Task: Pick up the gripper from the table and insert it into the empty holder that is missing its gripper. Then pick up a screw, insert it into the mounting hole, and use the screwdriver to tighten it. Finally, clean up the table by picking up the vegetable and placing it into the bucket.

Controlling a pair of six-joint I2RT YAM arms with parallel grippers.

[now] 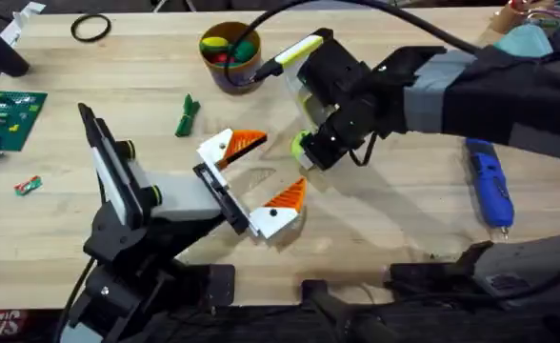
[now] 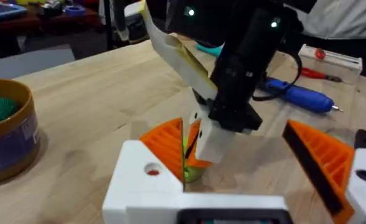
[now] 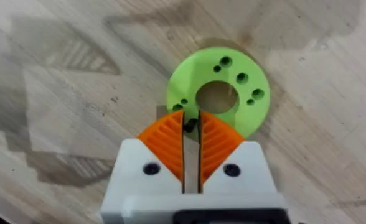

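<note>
A small dark screw (image 3: 190, 125) is pinched between the nearly closed orange pads of the right claw (image 3: 192, 134), just over the edge of a lime green disc (image 3: 245, 118) lying on the pale counter (image 3: 58, 74). The left claw (image 1: 251, 181) is held wide open and empty beside it. The screw step is judged underway; next, the screw must be lined up with a mounting hole, while the blue screwdriver (image 1: 490, 181) lies well apart from the right claw.

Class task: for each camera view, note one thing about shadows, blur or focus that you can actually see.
Overhead: the right arm's grey sleeve is large and soft-edged, while the screwdriver is crisp. Left wrist: the room behind is blurred, and so is the bucket at the edge. Right wrist: broad soft shadows lie across the table beside the lime green disc; the right gripper looks sharp.
</note>
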